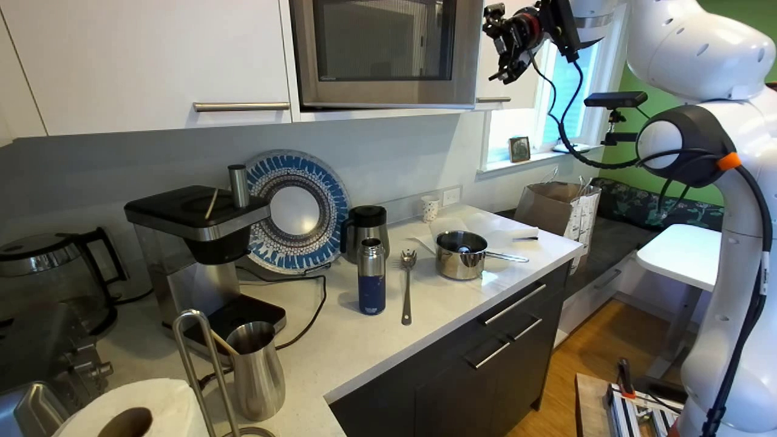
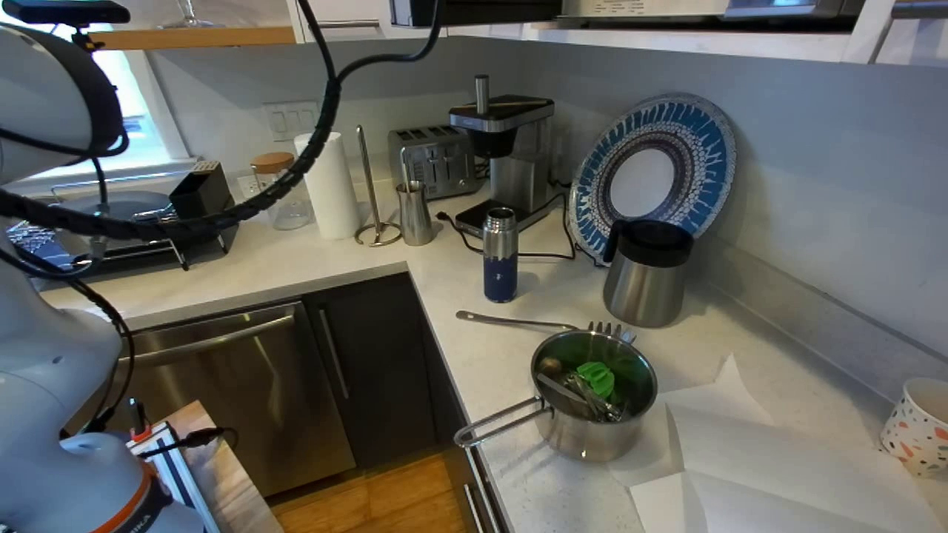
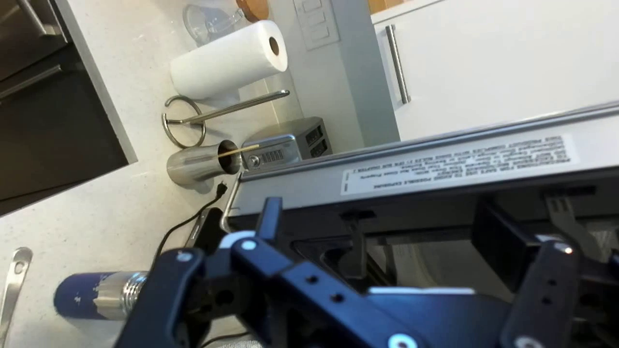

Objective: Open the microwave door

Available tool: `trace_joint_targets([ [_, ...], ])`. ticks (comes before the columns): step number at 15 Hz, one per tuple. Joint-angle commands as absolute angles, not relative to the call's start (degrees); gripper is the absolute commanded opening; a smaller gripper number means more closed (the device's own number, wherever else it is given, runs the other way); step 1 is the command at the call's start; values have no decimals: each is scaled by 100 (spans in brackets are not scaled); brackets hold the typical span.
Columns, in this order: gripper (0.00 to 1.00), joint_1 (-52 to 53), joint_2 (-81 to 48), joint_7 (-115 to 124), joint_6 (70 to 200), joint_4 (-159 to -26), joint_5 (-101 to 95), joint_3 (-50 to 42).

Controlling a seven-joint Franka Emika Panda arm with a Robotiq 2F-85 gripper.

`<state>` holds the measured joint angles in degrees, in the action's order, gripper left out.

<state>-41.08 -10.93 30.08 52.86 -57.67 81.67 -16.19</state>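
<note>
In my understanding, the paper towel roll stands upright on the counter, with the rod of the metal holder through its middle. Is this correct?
Not quite. The wrist view shows the metal holder's rod rising beside the paper towel roll, not through its middle. The roll does stand upright on the counter.

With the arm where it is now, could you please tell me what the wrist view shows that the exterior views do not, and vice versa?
Only the wrist view shows two hook-like latches on the inner side of the microwave door.

Only the exterior views show the saucepan, the black-topped carafe and the speckled cup, all in both.

All share the blue bottle, steel pitcher and paper towel roll; the gripper, open, appears in the wrist view and in an exterior view.
</note>
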Motion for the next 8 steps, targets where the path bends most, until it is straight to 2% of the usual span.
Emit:
trace_joint_targets([
  [1,100,-3856,-794,3073,5044,-6175,8215,-1585],
  [8,100,-3394,20,3026,5145,-7274,8102,-1186],
])
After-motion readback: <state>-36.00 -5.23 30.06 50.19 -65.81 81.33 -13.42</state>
